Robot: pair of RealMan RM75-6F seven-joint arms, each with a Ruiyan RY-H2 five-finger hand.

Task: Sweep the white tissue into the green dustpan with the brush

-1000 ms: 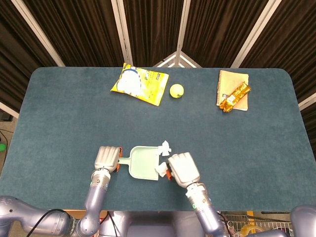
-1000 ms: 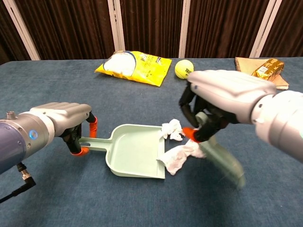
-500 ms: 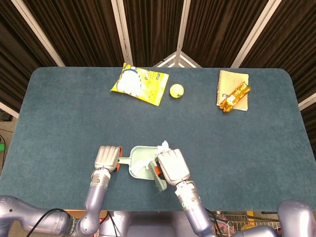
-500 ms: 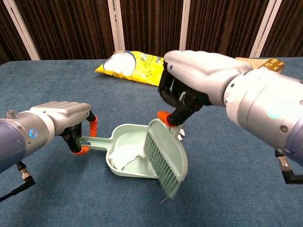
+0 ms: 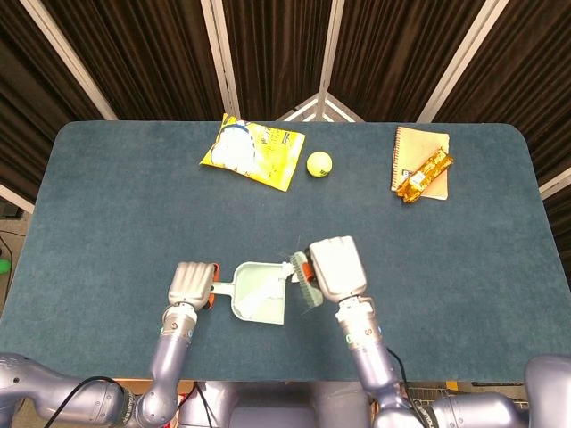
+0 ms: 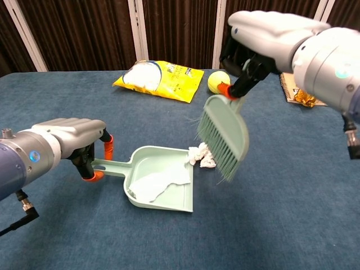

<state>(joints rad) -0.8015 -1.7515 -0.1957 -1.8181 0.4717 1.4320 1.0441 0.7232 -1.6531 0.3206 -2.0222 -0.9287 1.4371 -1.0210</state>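
A pale green dustpan (image 6: 163, 180) (image 5: 260, 290) lies on the blue table with a flat sheet of white tissue (image 6: 157, 183) inside it. A smaller crumpled tissue (image 6: 201, 156) (image 5: 290, 269) lies at the pan's far right corner, partly on the table. My left hand (image 6: 67, 140) (image 5: 193, 283) grips the pan's handle. My right hand (image 6: 264, 39) (image 5: 337, 267) holds the green brush (image 6: 224, 134) (image 5: 306, 280) raised, bristles hanging just above and right of the crumpled tissue.
A yellow snack bag (image 5: 252, 151) and a tennis ball (image 5: 318, 163) lie at the back centre. A notebook (image 5: 419, 160) with a gold wrapped bar (image 5: 425, 175) on it sits at the back right.
The brush pushed one tissue sheet left into the dustpan, then lifted up and back to the right. The crumpled tissue stays at the pan's corner. The left hand kept its hold.
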